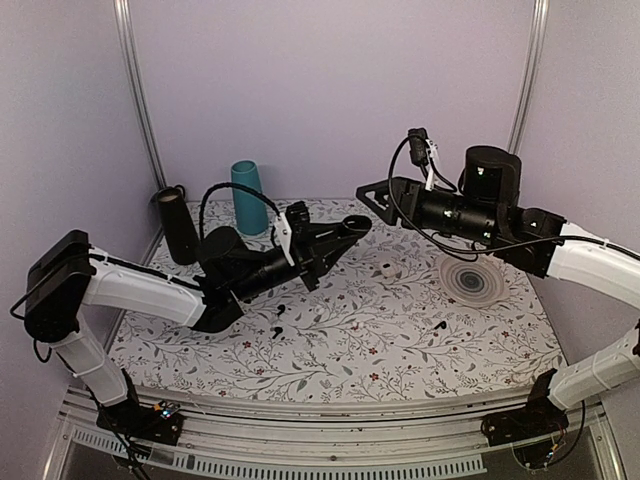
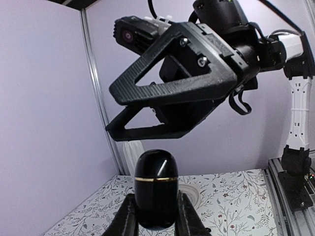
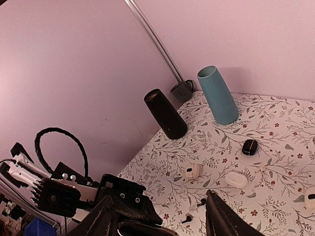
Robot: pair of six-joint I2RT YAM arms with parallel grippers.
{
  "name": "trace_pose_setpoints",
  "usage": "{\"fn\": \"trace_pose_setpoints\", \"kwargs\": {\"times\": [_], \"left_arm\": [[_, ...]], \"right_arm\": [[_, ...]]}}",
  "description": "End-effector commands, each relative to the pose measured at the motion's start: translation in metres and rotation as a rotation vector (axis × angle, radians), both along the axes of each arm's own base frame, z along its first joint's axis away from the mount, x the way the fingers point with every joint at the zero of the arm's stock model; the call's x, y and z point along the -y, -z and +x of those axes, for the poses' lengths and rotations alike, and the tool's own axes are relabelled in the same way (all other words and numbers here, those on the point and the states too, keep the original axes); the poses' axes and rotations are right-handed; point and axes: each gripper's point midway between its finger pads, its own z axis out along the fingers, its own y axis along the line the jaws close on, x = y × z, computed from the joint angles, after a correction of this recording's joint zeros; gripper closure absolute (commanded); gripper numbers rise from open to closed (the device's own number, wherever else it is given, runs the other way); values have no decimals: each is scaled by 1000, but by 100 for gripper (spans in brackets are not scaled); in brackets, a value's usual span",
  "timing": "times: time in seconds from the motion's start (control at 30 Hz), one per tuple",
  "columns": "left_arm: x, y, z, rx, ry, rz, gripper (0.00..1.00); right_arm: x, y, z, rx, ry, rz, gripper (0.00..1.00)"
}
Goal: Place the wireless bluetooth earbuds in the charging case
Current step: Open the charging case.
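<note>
Starting with the left gripper (image 2: 157, 219), we log both fingers clamped on the charging case (image 2: 156, 189), a glossy black pebble with a thin gold seam. It is held on end, clear above the floral table (image 1: 330, 370), near the table's middle in the overhead view. The right gripper (image 1: 372, 193) is raised just at the case's 12 o'clock, jaws part open with nothing between them. The wireless bluetooth earbuds (image 1: 277, 332) lie loose on the table: this one at 7 o'clock from the held case, another (image 1: 438, 325) at 5 o'clock.

We also enter:
- a teal cylinder (image 1: 247, 197) and a black cylinder (image 1: 180, 225), both at the table's 10 o'clock
- a grey disc (image 1: 472, 278) at 3 o'clock
- a small white case (image 1: 385, 270) near centre
- a smaller black case (image 3: 249, 146) at 5 o'clock from the teal cylinder in the right wrist view
</note>
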Motion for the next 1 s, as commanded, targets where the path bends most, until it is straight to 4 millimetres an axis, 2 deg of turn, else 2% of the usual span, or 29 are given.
{"fn": "trace_pose_setpoints", "kwargs": {"times": [0.0,0.1,0.23,0.4,0.5,0.73,0.97], "left_arm": [[-9,-5,0,-28,42,-58,100],[-16,-6,3,-53,58,-74,100],[-24,-9,6,-96,105,-98,100],[-33,-22,2,-182,259,-151,100],[-38,-31,-1,-226,354,-182,100],[-39,-38,-12,-290,497,-203,100],[-37,-38,-14,-309,496,-179,100]], "right_arm": [[19,-13,-2,18,49,11,39],[31,-9,-1,30,78,-15,39],[38,-3,-8,54,5,-35,39],[20,16,-30,139,-177,-82,38],[10,18,-38,187,-232,-75,38],[-11,12,-37,279,-279,-53,37],[-25,8,-34,307,-312,-33,37]]}}
